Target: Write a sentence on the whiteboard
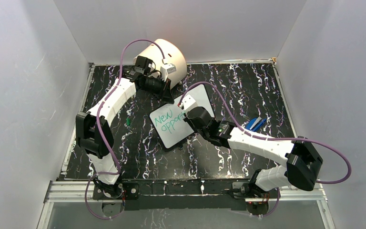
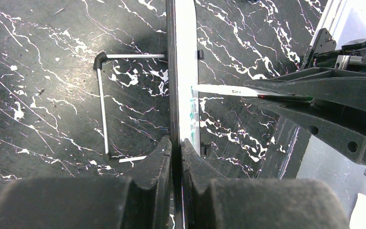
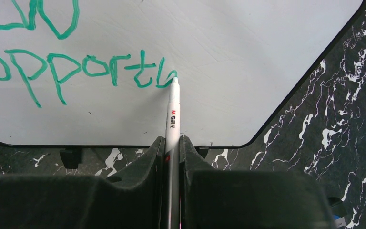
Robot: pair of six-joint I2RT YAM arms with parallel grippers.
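Foam fingers of the left gripper point(image 2: 176, 143) are pressed together on the thin black rim of the whiteboard point(image 2: 186, 47), which runs edge-on straight out from between them in the left wrist view. To the left of those fingers, behind the board, a bent wire stand point(image 2: 102, 105) reaches from the board's back down onto the black marbled table point(image 1: 248, 90). From above, the left gripper point(image 1: 167, 93) holds the board's far long edge, with a big cream cylinder point(image 1: 169, 52) lying just behind its wrist and a small green item point(image 1: 128, 122) on the table to the left of the board.

The whiteboard point(image 1: 176, 136) sits between the two grippers, turned at an angle. The sentence point(image 1: 169, 121) in green reads "New" on one line and "opport" below it. In the right wrist view the sentence point(image 3: 76, 71) runs to "opportu" across the whiteboard point(image 3: 248, 57).

The right gripper point(image 3: 171, 143) is clamped tight around a white marker point(image 3: 172, 114), which sticks straight out ahead of its fingers. The marker's green tip touches the board at the end of the last letter. From above, the right gripper point(image 1: 187, 107) hangs over the board's right half. Seen from the left wrist, the marker point(image 2: 228, 89) meets the board's writing face from the right gripper point(image 2: 314, 95). A blue object point(image 1: 256, 123) lies on the table to the right of that arm's wrist.
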